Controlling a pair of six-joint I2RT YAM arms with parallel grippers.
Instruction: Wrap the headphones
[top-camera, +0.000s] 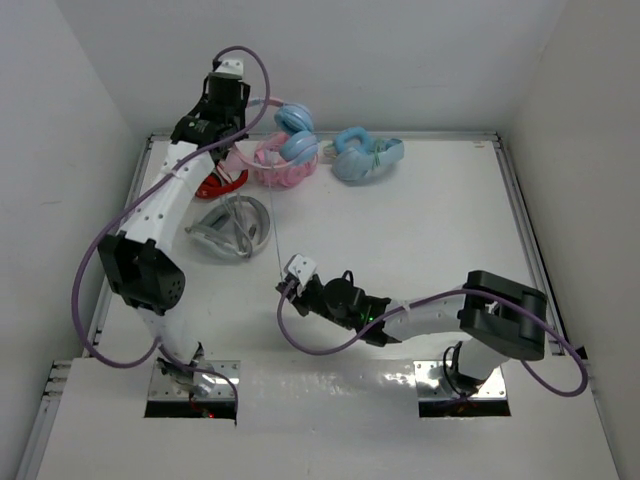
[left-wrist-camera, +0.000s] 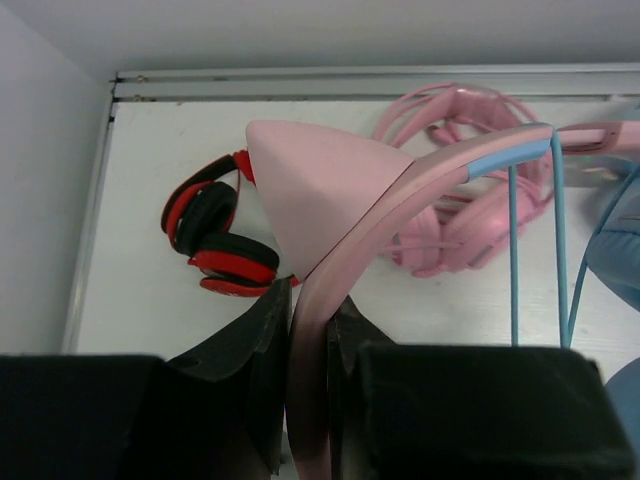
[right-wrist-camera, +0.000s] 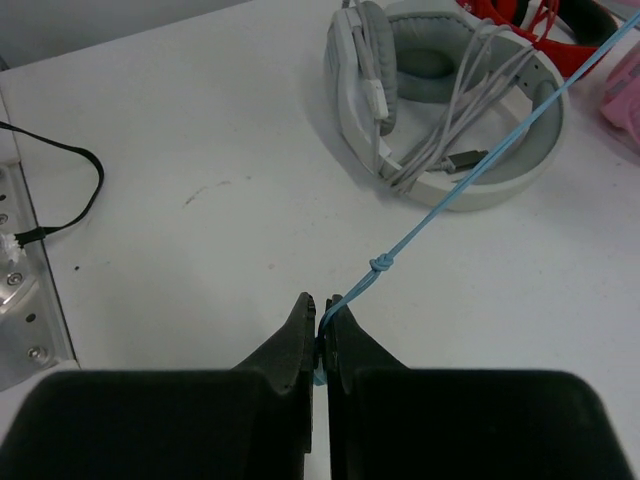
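Teal cable (right-wrist-camera: 452, 195), thin and pulled taut, is pinched between the pressed-together fingers of my right gripper (right-wrist-camera: 320, 322), low over the white table (right-wrist-camera: 180, 120) near my arm bases. A small knot (right-wrist-camera: 380, 265) sits on the cable just beyond my fingertips. From there the cable rises in a straight line toward the far left, passing over the right edge of a grey-and-white pair of headphones (right-wrist-camera: 450, 130) that lies flat with its own pale cord bundled inside it.

At the far left of the table my left gripper (left-wrist-camera: 308, 305) is clamped on the headphones (left-wrist-camera: 400, 185), gripping the thin pink headband edge-on between both fingers. A smooth pink cat ear (left-wrist-camera: 320, 195) stands on the band just past my fingers, and a short light blue section follows further along it. In the overhead view, its two round light blue earcups (top-camera: 296, 135) hang by the far edge, over an all-pink pair (top-camera: 278, 168).

A red-and-black pair (left-wrist-camera: 215, 235) lies on the table below my left gripper. An all-light-blue pair (top-camera: 365, 155) lies to the right of the pink one, close to the back rail.
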